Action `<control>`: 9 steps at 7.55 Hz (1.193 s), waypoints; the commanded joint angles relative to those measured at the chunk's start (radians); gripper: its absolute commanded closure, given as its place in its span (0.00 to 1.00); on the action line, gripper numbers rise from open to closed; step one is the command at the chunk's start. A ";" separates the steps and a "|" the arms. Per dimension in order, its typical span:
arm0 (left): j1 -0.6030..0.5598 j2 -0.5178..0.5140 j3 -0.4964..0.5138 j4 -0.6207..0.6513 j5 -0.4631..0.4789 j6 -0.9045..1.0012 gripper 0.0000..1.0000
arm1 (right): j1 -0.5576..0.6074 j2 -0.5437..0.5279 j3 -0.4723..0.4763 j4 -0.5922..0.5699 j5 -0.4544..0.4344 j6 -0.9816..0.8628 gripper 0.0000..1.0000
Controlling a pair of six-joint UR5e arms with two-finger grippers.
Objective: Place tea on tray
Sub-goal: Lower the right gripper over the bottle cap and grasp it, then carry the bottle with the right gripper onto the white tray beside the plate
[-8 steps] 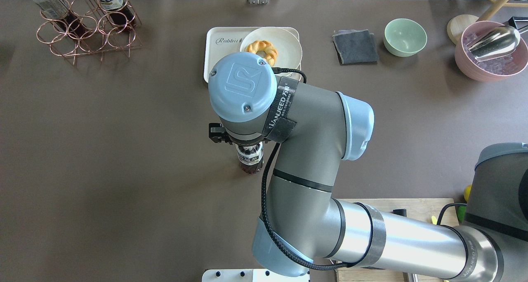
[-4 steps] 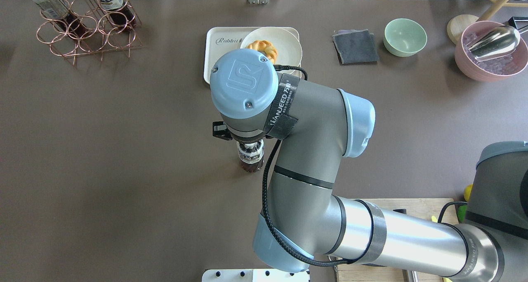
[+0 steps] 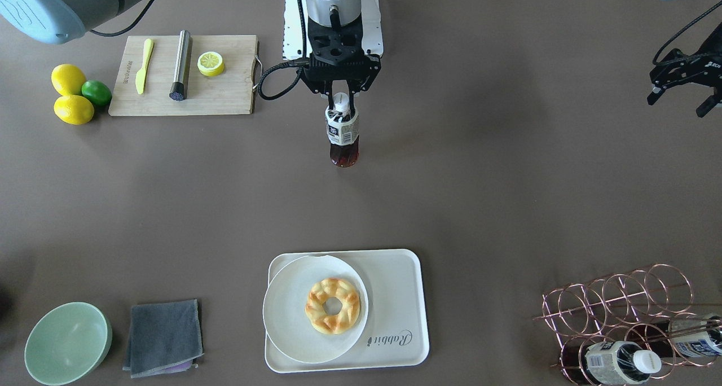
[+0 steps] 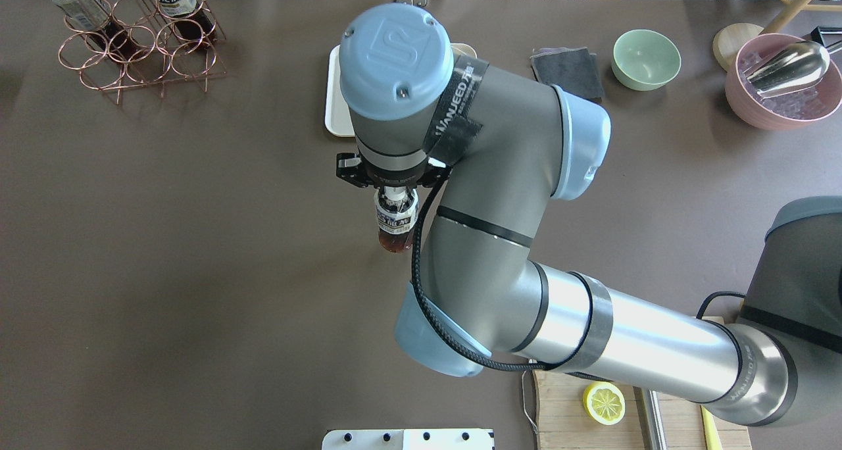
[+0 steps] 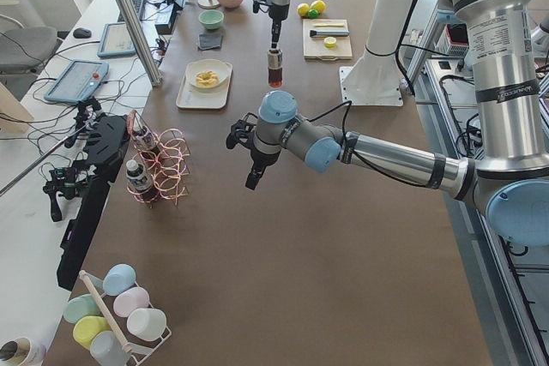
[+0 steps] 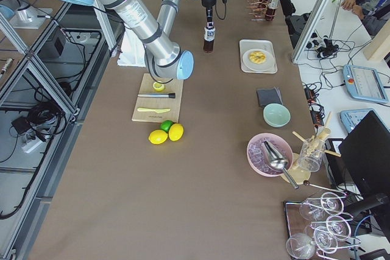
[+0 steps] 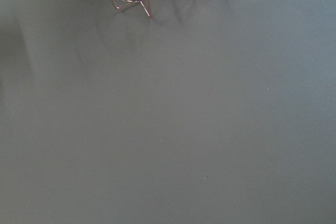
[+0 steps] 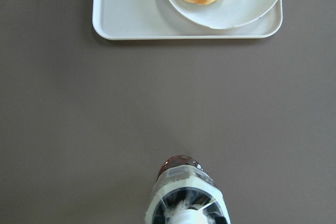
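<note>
Right hand (image 3: 341, 99) pinches the tea (image 3: 342, 132) at its neck. We note the bottle upright over open tabletop (image 3: 479, 205), well apart from the tray (image 3: 395, 284). The tray carries a round plate (image 3: 285, 312) holding a ring pastry (image 3: 321, 318). Left hand (image 3: 677, 101) hangs spread. The wire rack (image 3: 612, 295) holds two more bottles (image 3: 612, 363).

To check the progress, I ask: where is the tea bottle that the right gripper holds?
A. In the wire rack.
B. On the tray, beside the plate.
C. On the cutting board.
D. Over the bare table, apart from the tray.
D: the right gripper clamps the tea at its neck over the brown table, and the tray lies well apart, bearing the plate.
</note>
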 commanded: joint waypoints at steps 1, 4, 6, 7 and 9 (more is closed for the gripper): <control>-0.039 0.069 0.003 -0.050 -0.001 0.007 0.03 | 0.104 0.217 -0.274 0.008 0.068 -0.042 1.00; -0.093 0.175 0.003 -0.157 -0.021 0.007 0.03 | 0.192 0.371 -0.677 0.236 0.070 -0.105 1.00; -0.127 0.191 0.004 -0.164 -0.042 0.007 0.03 | 0.221 0.489 -0.992 0.458 0.071 -0.112 1.00; -0.128 0.192 0.006 -0.167 -0.042 0.009 0.03 | 0.227 0.517 -1.080 0.502 0.073 -0.113 1.00; -0.138 0.220 0.009 -0.206 -0.042 0.002 0.03 | 0.239 0.538 -1.197 0.626 0.071 -0.101 1.00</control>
